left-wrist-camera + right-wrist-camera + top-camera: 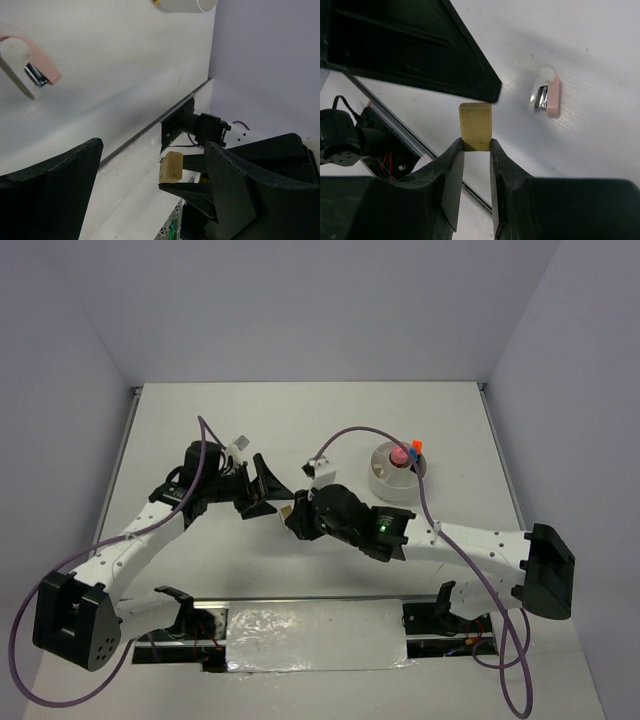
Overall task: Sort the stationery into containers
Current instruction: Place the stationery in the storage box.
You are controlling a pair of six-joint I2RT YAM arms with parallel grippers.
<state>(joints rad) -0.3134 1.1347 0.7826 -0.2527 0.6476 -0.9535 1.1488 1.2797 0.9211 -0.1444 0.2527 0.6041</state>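
The right gripper is pinched onto the lower end of a tan block, which stands upright out of its fingertips above the table, near the middle of the near half. The left gripper sits just to the left of it with its jaws spread wide and nothing between them. In the right wrist view one of its black fingers ends just beside the top edge of the block, and whether they touch cannot be told, so there is little room between the two grippers. Beneath the grippers, a small pink and white stapler lies flat on the table, apart from both grippers. The round white tub stands to the right of the right gripper and a little farther back. A pink piece and an orange-tipped piece stick up out of it, and bare surface lies between it and the right edge. The far half of the table is open up to its far edge. Behind the grippers, the near edge ends at a metal rail above the arm bases.
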